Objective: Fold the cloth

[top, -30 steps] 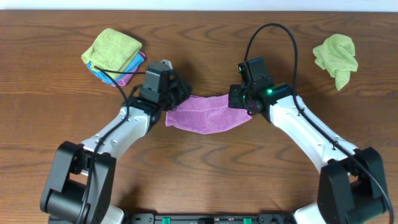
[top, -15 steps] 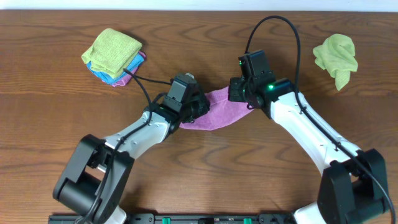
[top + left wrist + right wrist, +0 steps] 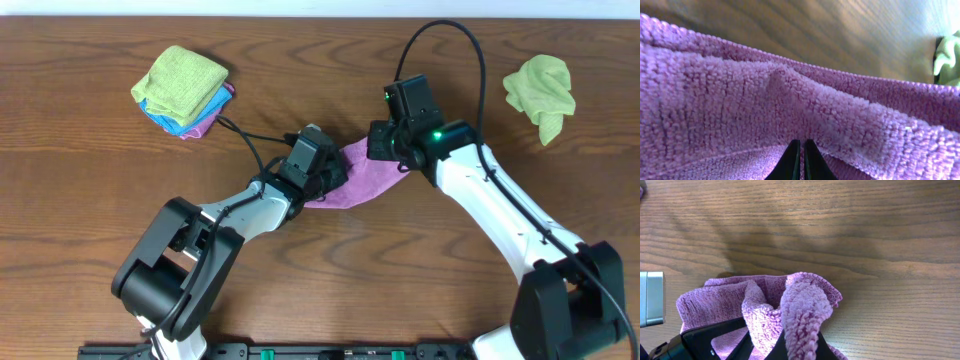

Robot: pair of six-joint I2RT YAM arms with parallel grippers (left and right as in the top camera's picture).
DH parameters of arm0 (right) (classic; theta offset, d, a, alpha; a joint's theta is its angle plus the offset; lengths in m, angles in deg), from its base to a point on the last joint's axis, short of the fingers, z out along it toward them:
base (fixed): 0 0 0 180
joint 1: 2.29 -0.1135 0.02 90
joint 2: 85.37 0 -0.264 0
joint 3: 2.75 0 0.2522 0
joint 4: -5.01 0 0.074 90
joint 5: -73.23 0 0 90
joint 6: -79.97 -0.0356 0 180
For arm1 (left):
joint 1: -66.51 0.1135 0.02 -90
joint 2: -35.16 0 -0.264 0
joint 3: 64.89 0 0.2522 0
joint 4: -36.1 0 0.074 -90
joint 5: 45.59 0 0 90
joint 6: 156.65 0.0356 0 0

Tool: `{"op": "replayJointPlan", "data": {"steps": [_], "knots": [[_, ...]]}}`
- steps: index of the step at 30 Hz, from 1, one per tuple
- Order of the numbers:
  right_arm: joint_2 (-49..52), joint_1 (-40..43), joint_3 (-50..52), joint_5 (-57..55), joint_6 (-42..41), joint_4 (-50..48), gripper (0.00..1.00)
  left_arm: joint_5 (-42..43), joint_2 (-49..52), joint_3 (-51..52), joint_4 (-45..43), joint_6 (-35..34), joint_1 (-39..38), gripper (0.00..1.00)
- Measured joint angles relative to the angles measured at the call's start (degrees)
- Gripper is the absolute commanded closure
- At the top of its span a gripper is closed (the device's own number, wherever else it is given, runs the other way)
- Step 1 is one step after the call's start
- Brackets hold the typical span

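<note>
A purple cloth (image 3: 365,178) hangs bunched between my two grippers at the table's middle. My left gripper (image 3: 335,172) is shut on the cloth's left end; in the left wrist view the cloth (image 3: 790,100) fills the frame and the fingertips (image 3: 800,150) pinch it. My right gripper (image 3: 392,155) is shut on the cloth's right corner; in the right wrist view a fold of cloth (image 3: 805,310) stands between the fingers (image 3: 800,342). The two grippers are close together.
A stack of folded cloths, green on top (image 3: 180,80), lies at the back left. A crumpled green cloth (image 3: 542,90) lies at the back right and shows at the right edge of the left wrist view (image 3: 947,60).
My left gripper has moved right with the cloth's left end toward the right gripper, and the cloth has bunched shorter. The right gripper has barely moved.
</note>
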Motion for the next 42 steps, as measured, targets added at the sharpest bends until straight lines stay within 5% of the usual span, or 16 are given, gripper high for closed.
{"op": "replayJointPlan", "data": {"steps": [20, 42], "knots": [[-0.72, -5.7, -0.02, 0.17, -2.29, -4.07, 0.99, -1.22, -1.01, 0.0, -1.49, 0.52, 4.37, 0.94], [5.53, -13.35, -0.09, -0.96, -6.45, -16.17, 0.99, -0.63, -17.77, 0.0, 13.79, 12.72, 17.7, 0.94]]}}
